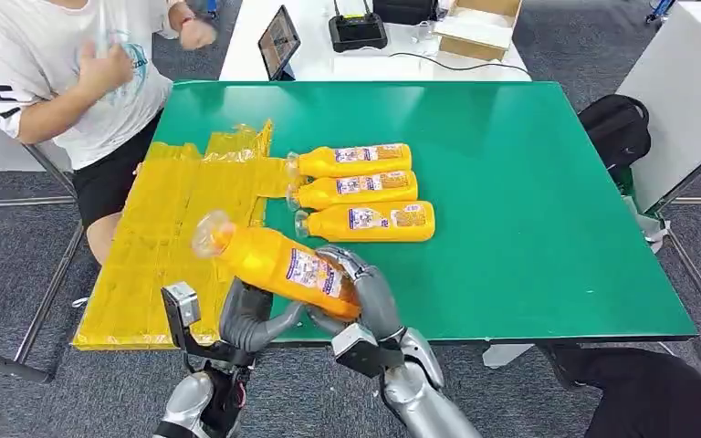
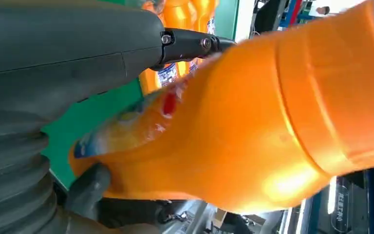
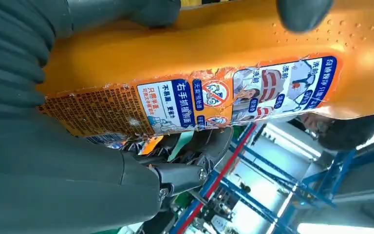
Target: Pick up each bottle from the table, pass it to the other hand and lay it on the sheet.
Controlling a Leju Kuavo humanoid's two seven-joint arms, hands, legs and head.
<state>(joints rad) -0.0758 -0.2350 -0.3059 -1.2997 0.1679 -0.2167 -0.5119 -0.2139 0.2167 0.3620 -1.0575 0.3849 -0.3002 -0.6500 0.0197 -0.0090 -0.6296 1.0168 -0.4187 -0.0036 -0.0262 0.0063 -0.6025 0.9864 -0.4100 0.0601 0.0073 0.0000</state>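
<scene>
An orange bottle with a clear cap is held tilted in the air over the table's near edge, cap toward the yellow sheet. My right hand wraps its base end, label under the fingers. My left hand is open around the bottle's middle from below, with the thumb on one side of the bottle and a finger on the other. Three more orange bottles lie side by side on the green table, caps toward the sheet's edge.
A person in a white shirt sits at the table's far left corner, beside the sheet. A tablet, a black device and a cardboard box stand on the white table behind. A black bag lies right of the table.
</scene>
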